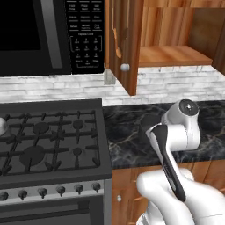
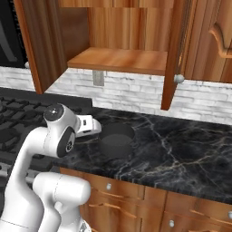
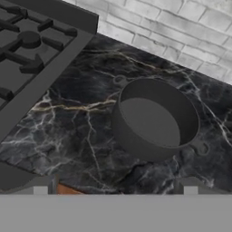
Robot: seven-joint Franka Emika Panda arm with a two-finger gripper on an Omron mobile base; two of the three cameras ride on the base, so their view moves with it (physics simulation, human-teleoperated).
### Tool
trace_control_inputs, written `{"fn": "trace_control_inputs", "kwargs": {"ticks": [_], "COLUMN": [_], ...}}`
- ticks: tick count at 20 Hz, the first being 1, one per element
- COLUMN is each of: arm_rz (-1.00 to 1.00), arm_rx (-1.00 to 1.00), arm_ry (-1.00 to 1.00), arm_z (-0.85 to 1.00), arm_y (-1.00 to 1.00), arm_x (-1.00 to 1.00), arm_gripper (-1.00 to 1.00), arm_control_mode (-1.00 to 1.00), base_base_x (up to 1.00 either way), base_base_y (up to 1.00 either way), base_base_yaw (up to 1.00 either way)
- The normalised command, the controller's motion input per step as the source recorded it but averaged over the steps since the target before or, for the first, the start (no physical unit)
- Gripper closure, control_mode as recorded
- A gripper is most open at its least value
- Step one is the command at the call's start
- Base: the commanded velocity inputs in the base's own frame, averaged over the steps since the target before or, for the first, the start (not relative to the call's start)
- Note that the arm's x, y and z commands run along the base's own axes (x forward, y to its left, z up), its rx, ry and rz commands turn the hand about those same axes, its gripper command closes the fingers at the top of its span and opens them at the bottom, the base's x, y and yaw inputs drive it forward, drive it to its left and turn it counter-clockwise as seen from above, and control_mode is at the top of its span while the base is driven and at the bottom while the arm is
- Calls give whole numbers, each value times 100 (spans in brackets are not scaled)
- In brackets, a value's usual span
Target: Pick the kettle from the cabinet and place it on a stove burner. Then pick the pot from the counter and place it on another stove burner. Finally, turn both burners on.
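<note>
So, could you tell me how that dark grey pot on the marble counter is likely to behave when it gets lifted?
The round dark grey matte pot looks rigid and probably fairly heavy for its size. Its low straight walls and wide flat base suggest it will not tip or roll. It seems empty, so nothing should spill. Gripped by one wall, it may tilt, and it could slide on the glossy black marble counter.

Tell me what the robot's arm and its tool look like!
The arm is made of smooth, glossy white rounded shells, with dark grey to black bands where the parts join. One joint ends in a round grey cap with a small mark in its middle. The tool has two small, light grey, squarish finger tips.
</note>
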Motion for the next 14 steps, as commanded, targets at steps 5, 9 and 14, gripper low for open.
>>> {"fn": "trace_control_inputs", "kwargs": {"ticks": [5, 9, 14], "arm_rz": [0, 0, 0], "arm_rx": [0, 0, 0], "arm_ry": [0, 0, 0], "arm_z": [-25, -22, -20], "arm_y": [2, 0, 0], "arm_x": [27, 27, 25], "arm_gripper": [-100, -100, -100], "arm_control_mode": [-100, -100, -100], "base_base_x": [0, 0, 0], "base_base_y": [0, 0, 0], "base_base_yaw": [0, 0, 0]}}
